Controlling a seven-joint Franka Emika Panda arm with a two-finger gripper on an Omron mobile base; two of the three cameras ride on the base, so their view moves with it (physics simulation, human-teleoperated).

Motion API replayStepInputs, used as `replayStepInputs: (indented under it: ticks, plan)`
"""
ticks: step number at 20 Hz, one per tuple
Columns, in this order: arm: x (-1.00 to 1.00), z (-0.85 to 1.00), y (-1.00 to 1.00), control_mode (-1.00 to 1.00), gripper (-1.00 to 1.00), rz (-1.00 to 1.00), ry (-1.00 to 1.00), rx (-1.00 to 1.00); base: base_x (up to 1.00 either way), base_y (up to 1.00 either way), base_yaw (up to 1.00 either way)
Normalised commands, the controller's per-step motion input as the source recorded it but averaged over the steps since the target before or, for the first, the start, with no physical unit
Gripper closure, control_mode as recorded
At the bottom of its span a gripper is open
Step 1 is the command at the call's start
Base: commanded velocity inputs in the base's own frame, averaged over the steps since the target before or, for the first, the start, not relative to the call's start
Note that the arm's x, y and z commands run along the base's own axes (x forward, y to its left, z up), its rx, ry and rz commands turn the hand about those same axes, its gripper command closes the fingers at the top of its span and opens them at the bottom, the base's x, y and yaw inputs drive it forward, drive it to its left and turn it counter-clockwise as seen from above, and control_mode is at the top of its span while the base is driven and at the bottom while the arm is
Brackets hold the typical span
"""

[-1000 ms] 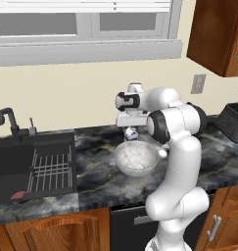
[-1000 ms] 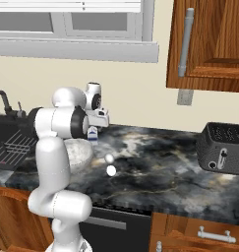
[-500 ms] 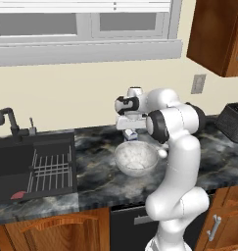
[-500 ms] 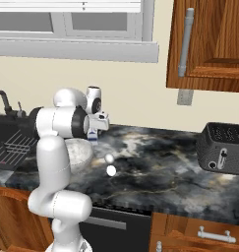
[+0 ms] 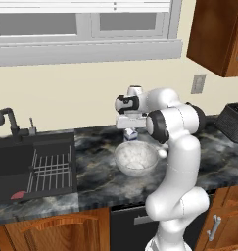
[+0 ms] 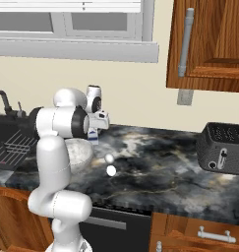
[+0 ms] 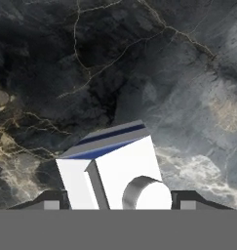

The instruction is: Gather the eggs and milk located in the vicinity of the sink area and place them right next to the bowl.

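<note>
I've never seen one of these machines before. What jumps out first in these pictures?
The big white arm rises in front of the dark marble counter, its end effector just above a small white milk carton with blue markings. A wide cloudy glass bowl sits on the counter just in front of the carton, and two white eggs lie beside the bowl. To the left is a dark sink with a wire rack.

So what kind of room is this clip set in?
A rendered home kitchen, by the look of it: a dark marbled counter over wooden cabinets, a recessed sink with a black faucet under a window, and a black toaster.
</note>
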Motion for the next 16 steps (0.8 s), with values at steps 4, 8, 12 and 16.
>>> replayStepInputs:
  ticks: [4, 8, 12, 16]
  plan:
    - [0.0, 0.0, 0.0, -1.0, 1.0, 0.0, 0.0, 0.0, 0.0, 0.0, 0.0]
    - [0.04, 0.0, 0.01, -1.0, 1.0, 0.0, 0.0, 0.0, 0.0, 0.0, 0.0]
    - [0.0, 0.13, 0.18, -1.0, 1.0, 0.0, -0.03, 0.0, 0.0, 0.0, 0.0]
    - [0.09, 0.13, 0.36, -1.0, 1.0, -0.01, -0.04, 0.0, 0.0, 0.0, 0.0]
